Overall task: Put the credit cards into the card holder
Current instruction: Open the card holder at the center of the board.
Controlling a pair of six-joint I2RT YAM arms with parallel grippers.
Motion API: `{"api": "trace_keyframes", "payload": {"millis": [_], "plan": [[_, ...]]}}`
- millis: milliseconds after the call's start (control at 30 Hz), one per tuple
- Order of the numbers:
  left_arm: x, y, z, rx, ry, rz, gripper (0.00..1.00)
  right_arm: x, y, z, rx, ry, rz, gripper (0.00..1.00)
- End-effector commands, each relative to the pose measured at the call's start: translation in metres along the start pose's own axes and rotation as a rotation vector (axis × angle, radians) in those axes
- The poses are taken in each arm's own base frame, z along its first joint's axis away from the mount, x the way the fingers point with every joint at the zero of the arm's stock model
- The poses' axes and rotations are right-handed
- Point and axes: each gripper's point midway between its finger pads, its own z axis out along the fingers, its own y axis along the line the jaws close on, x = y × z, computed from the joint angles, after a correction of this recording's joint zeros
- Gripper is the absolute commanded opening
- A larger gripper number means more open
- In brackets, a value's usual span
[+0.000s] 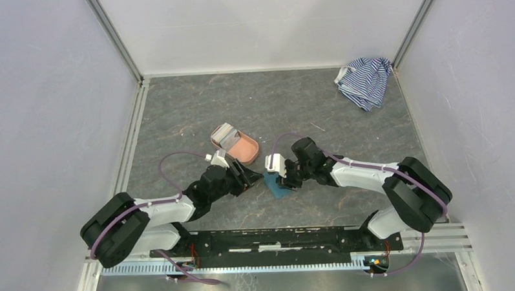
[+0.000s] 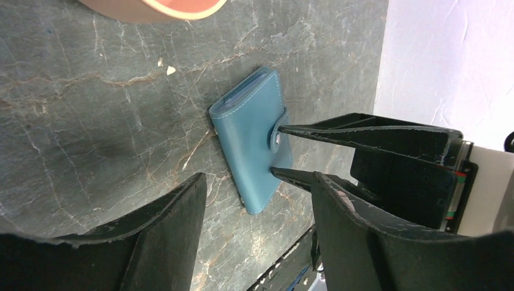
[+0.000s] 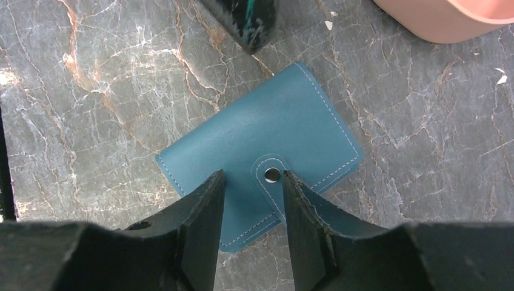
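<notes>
Card holder (image 3: pixel 260 130): teal stitched rectangle, round metal snap (image 3: pixel 272 174)

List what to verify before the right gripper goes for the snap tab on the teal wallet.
1. Card holder lying flat on the table: ok.
2. Card holder opened: not ok; the snap tab is down over its front.
3. Right gripper lined up on the snap tab: ok; jaws open, one finger on each side of it.
4. Left gripper free to steady the holder: ok; open and holding nothing.
5. Credit cards within reach: ok; they sit in the pink tray beyond the left gripper.
6. Number of cards: cannot tell.
</notes>
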Motion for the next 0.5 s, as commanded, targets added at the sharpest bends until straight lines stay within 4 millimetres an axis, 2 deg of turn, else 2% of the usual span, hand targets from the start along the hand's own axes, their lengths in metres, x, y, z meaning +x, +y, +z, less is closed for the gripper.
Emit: {"api": "trace_keyframes", "payload": {"millis": [0, 233, 467], "plan": [[0.001, -0.009, 0.006, 0.035, -0.007, -0.009, 0.69, 0.001, 0.002, 0.006, -0.029, 0.005, 0.035, 0.47], [0.015, -0.002, 0.015, 0.000, 0.026, 0.014, 0.66, 0.016, -0.003, 0.010, -0.003, 0.070, 0.042, 0.43], [0.027, 0.018, 0.026, -0.110, 0.033, 0.079, 0.62, 0.022, -0.001, 0.012, -0.014, 0.091, 0.052, 0.26]]}}
